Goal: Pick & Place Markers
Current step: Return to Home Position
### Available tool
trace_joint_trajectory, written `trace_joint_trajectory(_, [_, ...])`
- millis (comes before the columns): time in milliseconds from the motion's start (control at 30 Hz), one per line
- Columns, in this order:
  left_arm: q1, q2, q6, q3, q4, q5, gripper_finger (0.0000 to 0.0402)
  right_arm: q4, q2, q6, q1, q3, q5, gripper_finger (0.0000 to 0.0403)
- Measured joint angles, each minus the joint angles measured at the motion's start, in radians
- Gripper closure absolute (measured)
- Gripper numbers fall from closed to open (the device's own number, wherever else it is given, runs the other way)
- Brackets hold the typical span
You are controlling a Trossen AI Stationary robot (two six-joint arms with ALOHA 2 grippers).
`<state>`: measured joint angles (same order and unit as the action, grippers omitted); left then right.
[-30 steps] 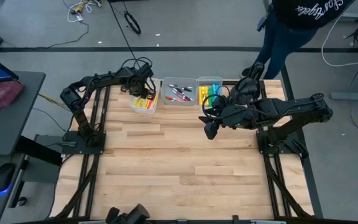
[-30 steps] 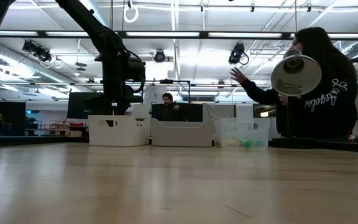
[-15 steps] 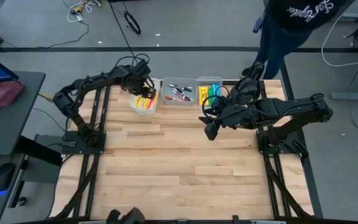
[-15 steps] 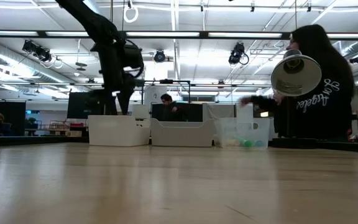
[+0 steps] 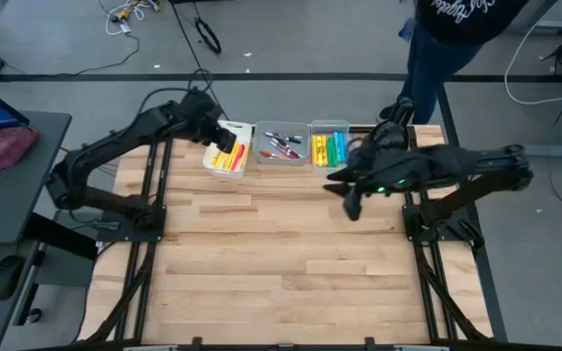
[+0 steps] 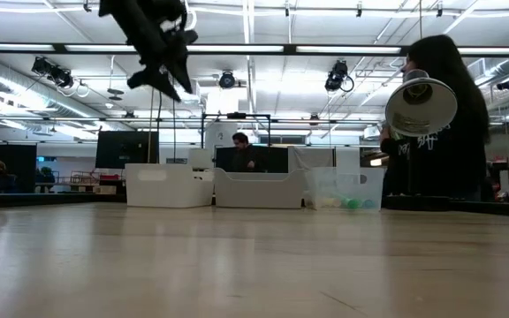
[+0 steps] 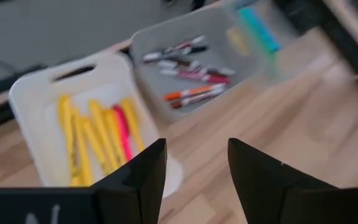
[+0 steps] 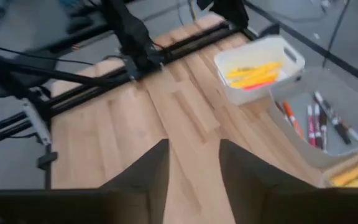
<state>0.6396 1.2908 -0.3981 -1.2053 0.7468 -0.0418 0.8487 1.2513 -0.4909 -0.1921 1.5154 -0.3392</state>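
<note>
- Along the far edge of the desk [image 5: 281, 263], three bins stand side by side: a white bin [image 5: 247, 132], a middle bin [image 5: 281, 162] and a transparent bin [image 5: 329, 123]. All the markers [image 5: 281, 146] in view are held in them.
- In the white bin, yellow markers [image 7: 95, 134] and one pink marker [image 7: 124, 132] are laid side by side. Their long axes follow the bin's length, running from its far rim toward its near rim with a slight slant.
- In the middle bin, dark, red and orange markers are laid mostly crosswise, roughly along the row of bins.
- In the transparent bin, yellow, green and blue markers are packed parallel, with their axes running far to near.
- Cap ends cannot be told from tips on any of them.
- The left end effector [image 5: 211, 129] is held over the far left corner of the white bin, high above it in the low view. It is released, with nothing between its fingers.
- The right end effector [image 5: 351, 202] is held over bare wood just on the near side of the transparent bin. It is also released and empty.
- The white bin's far left corner is covered by the left arm in the high view.
- The transparent bin is blurred in the left wrist view.
- In the low view the bin walls hide the contents, apart from green shapes seen through the clear wall.
- The desk is made of pale wooden planks and is carried on a black frame over a grey floor [image 5: 291, 39] strewn with cables.
- A person [image 5: 452, 39] stands by the far right corner and is cut off by the picture's edge.
- A lamp [image 6: 421, 106] and rows of ceiling lights are seen in the low view.
</note>
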Motion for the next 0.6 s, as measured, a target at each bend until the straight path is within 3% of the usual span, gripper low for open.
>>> trace_joint_trajectory(367, [-0.126,-0.082,-0.003,0.0,-0.063,0.004,0.0223,0.05,-0.26,0.119,0.0,-0.024,0.069,0.0387])
trace_joint_trajectory(600, [-0.201,-0.082,-0.077,0.0,-0.108,0.081,0.0223,-0.128,-0.48,0.098,0.001,-0.306,0.169,0.0394])
